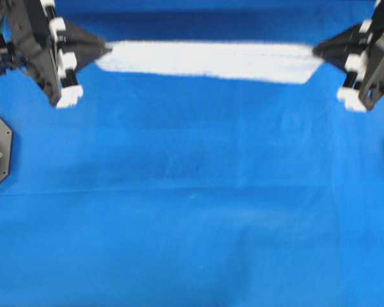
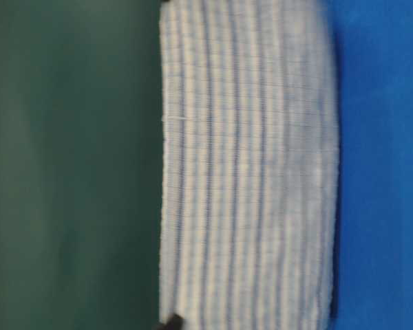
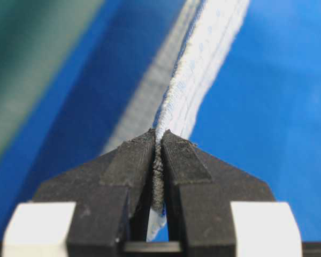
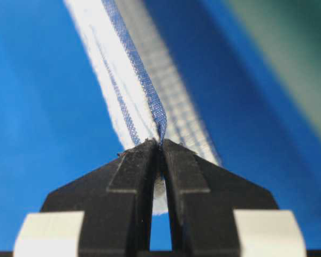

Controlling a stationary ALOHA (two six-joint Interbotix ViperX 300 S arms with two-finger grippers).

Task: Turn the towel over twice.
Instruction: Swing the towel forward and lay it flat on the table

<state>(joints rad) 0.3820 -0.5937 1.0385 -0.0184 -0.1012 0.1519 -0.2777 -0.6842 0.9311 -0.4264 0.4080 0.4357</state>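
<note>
Above the blue sheet (image 1: 192, 211), the left gripper (image 1: 105, 50) and right gripper (image 1: 317, 50) each pinch a towel (image 1: 211, 61) corner; uneven pulling may slip one corner free.

— How many cloths are there?
— Two. One striped towel (image 1: 211, 61), white with thin blue lines, and one plain blue sheet (image 1: 192, 211) spread over the surface.
— And grippers?
— Two as well: the left gripper (image 1: 105, 49) at one end of the towel and the right gripper (image 1: 317, 50) at the other.
— Fingers on each?
— Two black fingers (image 3: 131, 160) per gripper in the wrist views, four in all.
— Any other loose things?
— I count one towel, nothing more.
</note>
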